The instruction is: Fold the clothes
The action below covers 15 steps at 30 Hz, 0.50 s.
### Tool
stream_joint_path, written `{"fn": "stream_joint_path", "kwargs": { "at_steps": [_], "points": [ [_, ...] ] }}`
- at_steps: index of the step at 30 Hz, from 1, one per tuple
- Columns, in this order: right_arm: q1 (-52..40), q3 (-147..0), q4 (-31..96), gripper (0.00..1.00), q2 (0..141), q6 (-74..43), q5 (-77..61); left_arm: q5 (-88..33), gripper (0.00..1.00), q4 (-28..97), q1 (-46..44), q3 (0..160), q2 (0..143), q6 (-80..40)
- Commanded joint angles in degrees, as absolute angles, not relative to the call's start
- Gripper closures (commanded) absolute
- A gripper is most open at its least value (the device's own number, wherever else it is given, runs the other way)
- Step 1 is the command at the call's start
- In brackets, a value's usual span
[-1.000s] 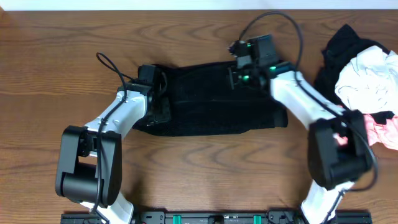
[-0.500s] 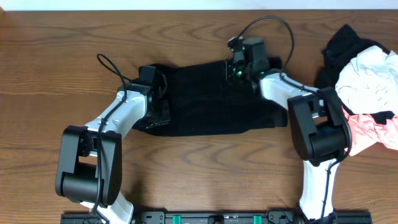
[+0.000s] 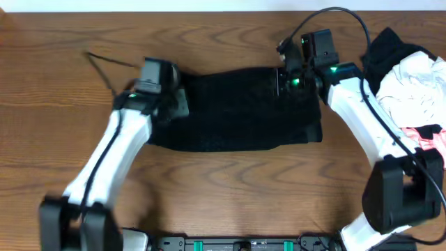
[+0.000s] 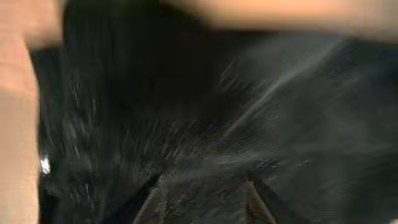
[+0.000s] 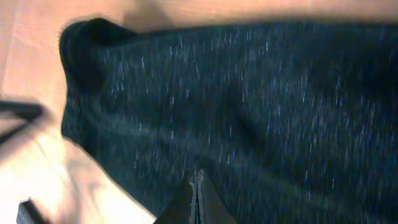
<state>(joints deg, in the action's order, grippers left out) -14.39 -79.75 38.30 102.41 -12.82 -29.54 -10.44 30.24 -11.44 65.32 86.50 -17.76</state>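
A black knit garment (image 3: 237, 111) lies folded into a wide band across the middle of the table. My left gripper (image 3: 167, 104) is at its left end. In the left wrist view the fingers (image 4: 205, 199) stand apart with nothing held between them, the black fabric (image 4: 205, 124) below. My right gripper (image 3: 289, 80) is at the garment's upper right corner. In the right wrist view its fingers (image 5: 198, 180) are pressed together, well above the black fabric (image 5: 261, 93); nothing shows between them.
A pile of clothes lies at the right table edge: a black item (image 3: 387, 49), a white one (image 3: 414, 87) and a pink one (image 3: 428, 139). Bare wood table (image 3: 223, 188) runs along the front. Cables loop above both wrists.
The left arm has swung out and its wrist has moved up along the garment's left end. The right gripper has risen and moved only slightly right.
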Motion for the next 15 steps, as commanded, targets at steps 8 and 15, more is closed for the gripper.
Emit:
{"fn": "stream_joint_path", "kwargs": {
  "at_steps": [8, 15],
  "points": [
    [-23.8, -78.7, 32.4, 0.99, 110.5, -12.4, -25.4, -11.0, 0.6, 24.0, -16.8, 65.1, 93.8, -13.9],
    [-27.1, -78.7, 28.4, 0.99, 118.4, -18.2, -19.6, -10.5, 0.64, 17.4, -17.1, 65.1, 103.8, -12.7]
  ]
}}
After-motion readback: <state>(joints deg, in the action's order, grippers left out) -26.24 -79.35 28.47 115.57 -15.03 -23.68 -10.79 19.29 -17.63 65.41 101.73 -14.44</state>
